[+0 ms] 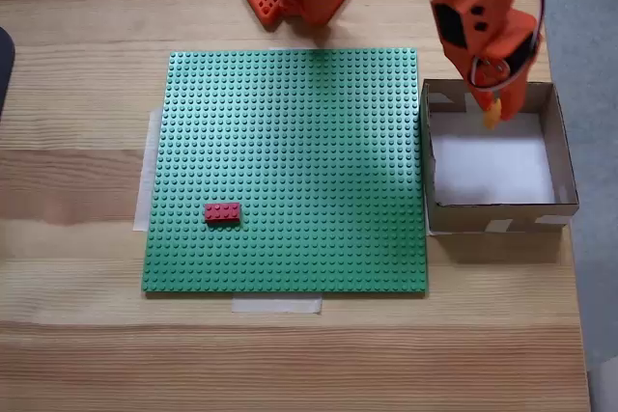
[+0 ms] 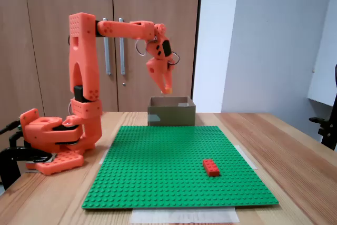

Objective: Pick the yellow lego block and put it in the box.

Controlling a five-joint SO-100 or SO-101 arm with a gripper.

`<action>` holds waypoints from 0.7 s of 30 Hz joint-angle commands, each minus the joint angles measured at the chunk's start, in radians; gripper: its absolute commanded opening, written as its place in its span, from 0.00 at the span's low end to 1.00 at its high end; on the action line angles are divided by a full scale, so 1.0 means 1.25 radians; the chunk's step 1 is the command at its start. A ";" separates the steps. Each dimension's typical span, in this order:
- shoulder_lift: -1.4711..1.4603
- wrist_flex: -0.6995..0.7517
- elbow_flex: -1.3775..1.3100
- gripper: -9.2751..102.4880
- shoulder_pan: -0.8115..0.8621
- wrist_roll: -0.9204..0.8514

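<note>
Gripper (image 1: 493,111) hangs above the box (image 1: 562,147), fingers clamped on the yellow lego block (image 1: 491,114), while the red brick (image 1: 222,212) sits on the green baseplate (image 1: 290,142).

wooden cupboard doors (image 2: 63,40) behind | white wall (image 2: 263,40) (unevenly lit) | pale wood table (image 1: 77,354)

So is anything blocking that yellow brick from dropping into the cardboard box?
Nothing visible does. The yellow lego block sits pinched in the gripper above the box, inside its far rim in the top-down fixed view. The white floor below looks bare, and the red lego brick lies away on the green baseplate.
</note>
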 commanded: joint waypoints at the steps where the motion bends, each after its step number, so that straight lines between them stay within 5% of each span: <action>1: -0.031 -0.015 -0.070 0.08 0.007 -0.002; 21: -0.319 -0.044 -0.247 0.08 -0.005 -0.016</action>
